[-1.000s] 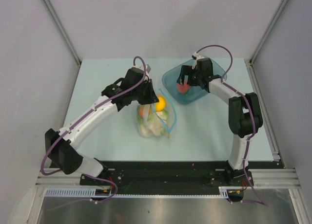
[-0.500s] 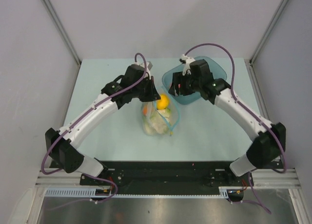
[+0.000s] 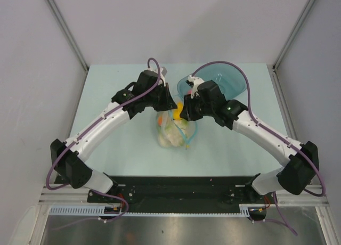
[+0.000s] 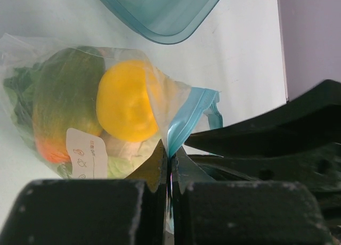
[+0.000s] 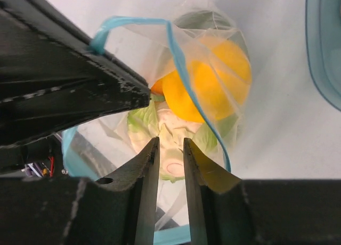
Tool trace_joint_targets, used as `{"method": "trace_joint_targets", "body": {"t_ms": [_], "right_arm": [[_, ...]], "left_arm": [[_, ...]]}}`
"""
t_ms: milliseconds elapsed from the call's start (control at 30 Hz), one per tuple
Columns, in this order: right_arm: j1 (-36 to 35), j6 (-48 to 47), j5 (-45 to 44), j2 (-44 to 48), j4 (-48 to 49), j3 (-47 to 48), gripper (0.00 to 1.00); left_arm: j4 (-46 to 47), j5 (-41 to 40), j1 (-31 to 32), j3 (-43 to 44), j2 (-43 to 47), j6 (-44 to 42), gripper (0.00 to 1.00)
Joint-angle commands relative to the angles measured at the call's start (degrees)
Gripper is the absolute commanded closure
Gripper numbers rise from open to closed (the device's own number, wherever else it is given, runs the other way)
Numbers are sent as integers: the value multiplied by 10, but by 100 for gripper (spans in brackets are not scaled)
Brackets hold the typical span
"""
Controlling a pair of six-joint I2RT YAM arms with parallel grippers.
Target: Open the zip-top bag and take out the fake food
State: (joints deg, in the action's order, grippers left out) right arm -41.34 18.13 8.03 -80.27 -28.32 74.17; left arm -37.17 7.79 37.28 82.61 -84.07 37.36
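**A:** Where is the zip-top bag (image 3: 171, 133) lying?

**B:** On the bench (image 3: 128, 149), just beside the teal tray (image 3: 229, 77). Its long axis is running away from the tray, with the mouth at the tray end and the closed bottom pointing off. The fake food (image 4: 80, 112) is showing through the plastic. The yellow fruit (image 4: 127, 102) is sitting nearest the mouth, and the cabbage (image 5: 169, 129) is lying deeper in.

**A:** Which arm is sitting nearer?

**B:** Both are crowding the mouth. The left end effector (image 4: 169, 158) is pinching the blue zip strip (image 4: 189, 114), fingers together on it, on the bag's side away from the tray. The right end effector (image 5: 170, 143) is hanging over the parted mouth, between the tray and the left one. The food is lying straight ahead of its fingertips, the fruit slightly toward the tray.

**A:** And how far is it opening?

**B:** The fingers are standing only narrowly apart, and nothing is sitting between them. I cannot tell whether they are touching the plastic. I am judging that gap too tight for the fruit, so it is probably needing to widen before reaching in.
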Motion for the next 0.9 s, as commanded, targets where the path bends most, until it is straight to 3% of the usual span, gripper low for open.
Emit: {"method": "trace_joint_targets", "body": {"t_ms": [0,133,300,533,700,867], "right_arm": [[-1,31,-15,-26,64,-21,70],[12,63,-7,-38,104,-33,47],[38,88,0,-38,92,-39,35],[62,88,69,-5,75,-50,10],[70,80,95,2,77,-52,2],[52,84,87,-48,186,-68,2]], "left_arm": [[40,14,6,3,15,37,100],[42,21,12,-2,20,72,100],[52,37,29,3,15,105,100],[72,75,39,-12,15,139,100],[85,75,39,-42,28,168,100],[93,63,24,-73,30,180,100]]}}
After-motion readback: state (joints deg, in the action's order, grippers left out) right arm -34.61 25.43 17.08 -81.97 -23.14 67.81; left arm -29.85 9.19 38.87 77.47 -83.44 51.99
